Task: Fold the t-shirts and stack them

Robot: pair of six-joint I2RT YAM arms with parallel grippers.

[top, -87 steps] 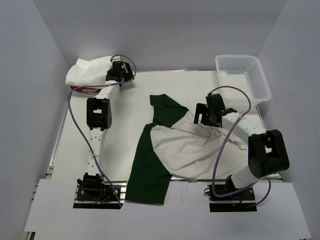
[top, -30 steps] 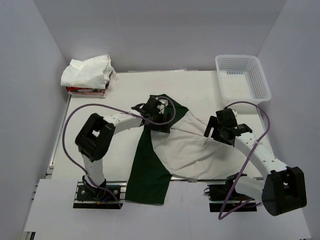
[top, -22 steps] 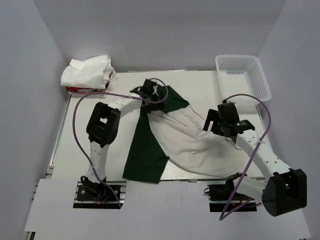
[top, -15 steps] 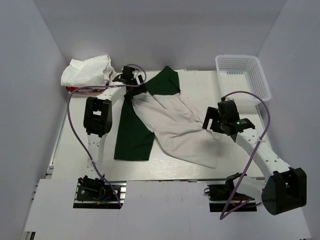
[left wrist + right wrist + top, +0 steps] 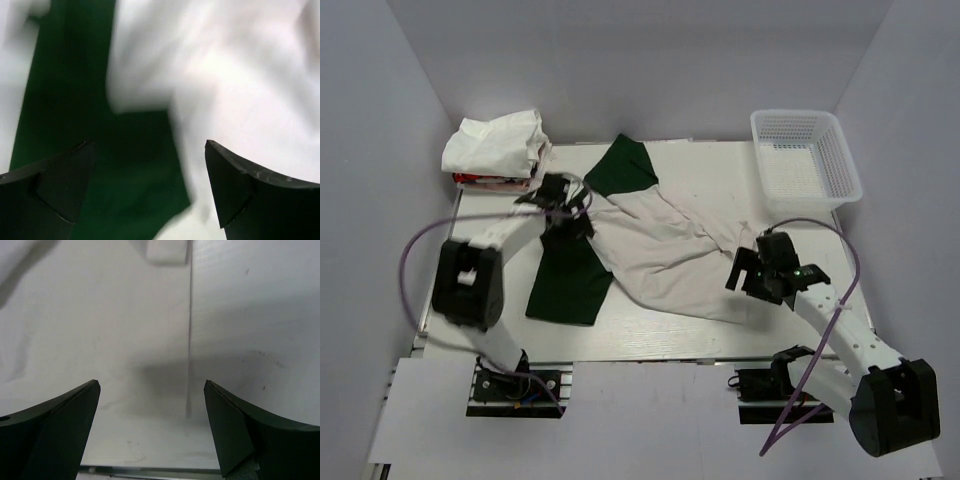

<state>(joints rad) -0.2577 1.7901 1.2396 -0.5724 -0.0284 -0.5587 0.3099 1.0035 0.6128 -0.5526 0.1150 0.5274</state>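
The large off-white t-shirt (image 5: pixel 665 250) with dark green parts (image 5: pixel 565 285) lies spread out and rumpled across the table (image 5: pixel 720 185). Its green sleeve (image 5: pixel 622 167) points toward the back. My left gripper (image 5: pixel 570 222) hovers open over the shirt's left side. In the left wrist view green cloth (image 5: pixel 75 125) and white cloth (image 5: pixel 240 75) lie below the gripper (image 5: pixel 150 190), with nothing between the fingers. My right gripper (image 5: pixel 748 275) stands open by the shirt's right edge, and its wrist view shows the gripper (image 5: pixel 150 430) over the edge of the white cloth. A folded white shirt (image 5: pixel 495 143) tops a red one (image 5: pixel 478 181) at back left.
A white plastic mesh basket (image 5: pixel 805 150) stands at the back right corner. White walls close in the table on the left, back and right. The near table edge (image 5: pixel 150 471) shows at the bottom of the right wrist view.
The large shirt has shifted left and toward the back. My left gripper has come back from beside the stack to the shirt's left side. The right gripper has drawn nearer to the front.
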